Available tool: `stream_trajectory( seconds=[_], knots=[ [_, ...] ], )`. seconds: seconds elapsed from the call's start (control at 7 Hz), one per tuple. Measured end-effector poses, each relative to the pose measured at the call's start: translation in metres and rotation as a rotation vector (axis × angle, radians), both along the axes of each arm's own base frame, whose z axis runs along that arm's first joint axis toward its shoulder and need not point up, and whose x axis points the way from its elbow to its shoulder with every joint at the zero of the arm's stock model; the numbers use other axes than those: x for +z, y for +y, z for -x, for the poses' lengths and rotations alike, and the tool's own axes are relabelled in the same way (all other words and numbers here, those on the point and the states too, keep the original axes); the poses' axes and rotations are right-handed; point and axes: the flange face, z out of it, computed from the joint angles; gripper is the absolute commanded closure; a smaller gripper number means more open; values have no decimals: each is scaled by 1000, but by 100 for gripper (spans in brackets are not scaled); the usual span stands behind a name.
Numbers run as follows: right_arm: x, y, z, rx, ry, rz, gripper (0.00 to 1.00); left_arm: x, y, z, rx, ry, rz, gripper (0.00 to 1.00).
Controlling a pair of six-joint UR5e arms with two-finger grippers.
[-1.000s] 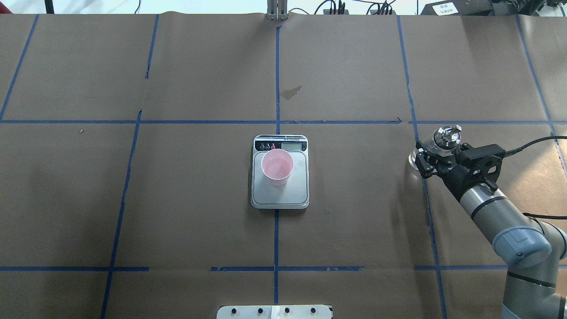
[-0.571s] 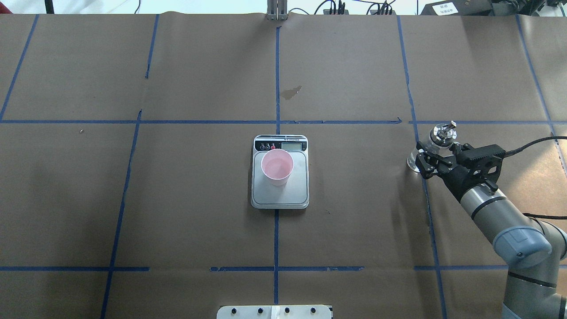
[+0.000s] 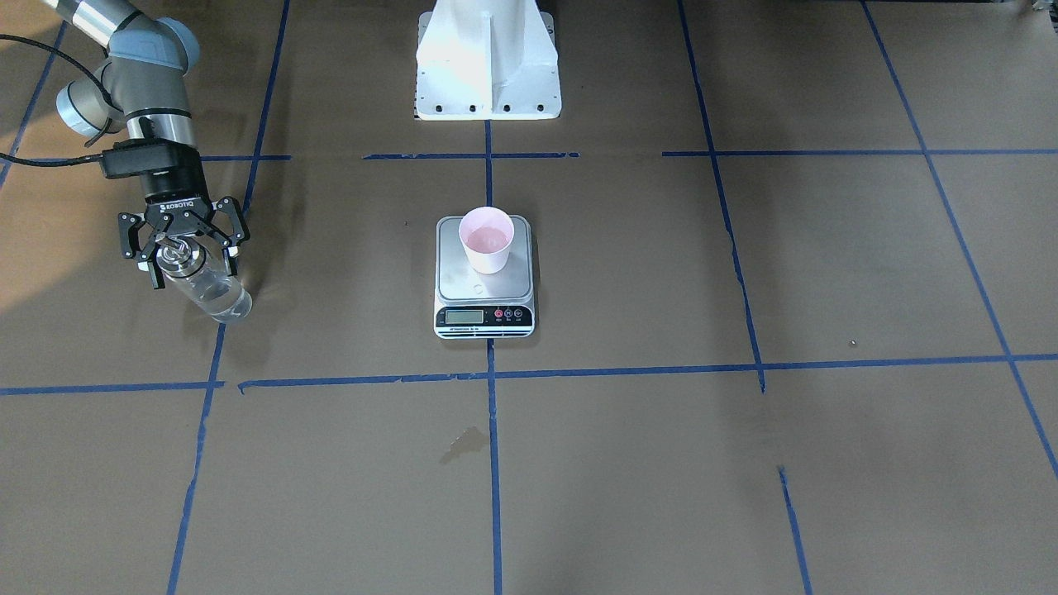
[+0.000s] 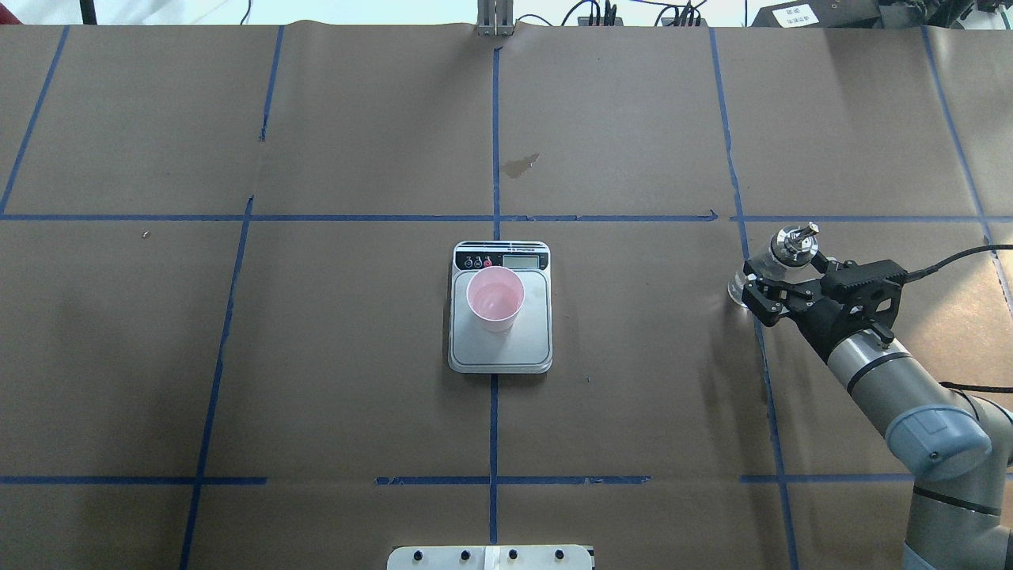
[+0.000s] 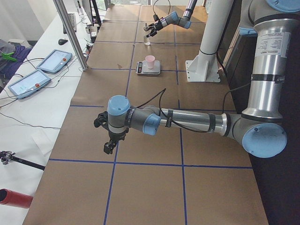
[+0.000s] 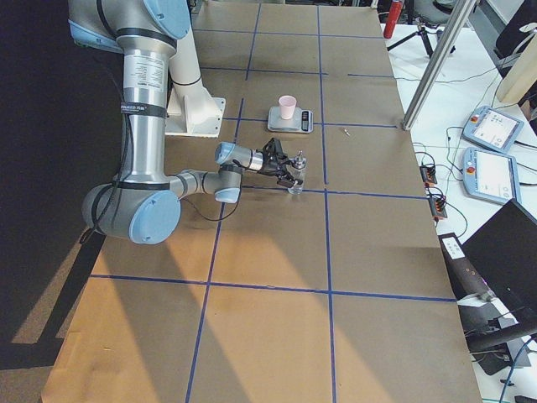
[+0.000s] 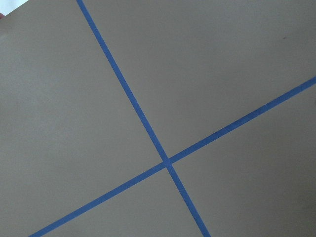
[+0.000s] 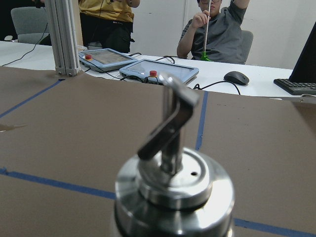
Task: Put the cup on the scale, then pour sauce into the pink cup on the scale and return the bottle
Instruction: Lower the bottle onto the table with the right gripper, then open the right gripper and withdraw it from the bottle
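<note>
The left tool (image 5: pixel 108 147) hangs low over the desk (image 4: pixel 356 317) and shows in the side view only, so I cannot tell whether its fingers are apart or together. At centre frame the cup (image 4: pixel 495 297) sits on the scale (image 4: pixel 532 344) as before. At right the bottle (image 3: pixel 211 291) stands on the desk, and the right tool (image 3: pixel 190 266), clamped on it a second ago, has its fingers apart beside the neck.

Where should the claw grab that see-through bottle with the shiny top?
Best around the round glass body of the bottle, just under the silver spout cap, coming in sideways from the robot's side, where the right claw is open on either side of it. The bottle stands upright with straight walls, so two fingers can likely squeeze evenly; the thin spout would probably slip.
</note>
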Motion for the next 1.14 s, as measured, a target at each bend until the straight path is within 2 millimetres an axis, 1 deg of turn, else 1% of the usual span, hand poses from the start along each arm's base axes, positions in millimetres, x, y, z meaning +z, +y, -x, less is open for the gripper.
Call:
stream_trajectory(
  seconds=[0.29,0.57,0.71,0.86,1.14],
  knots=[
    [5,4,-1,-45,3,19,0,1,0,0,0,-1,2,0],
    [12,10,-7,-87,4,45,0,2,0,0,-1,0,4,0],
    [12,14,-11,-110,-14,64,0,2,0,0,-1,0,4,0],
    [12,21,-19,-143,-26,84,0,2,1,0,-2,0,5,0],
    [15,41,-49,-207,-35,135,0,-1,1,1,-2,1,-1,0]
  ],
)
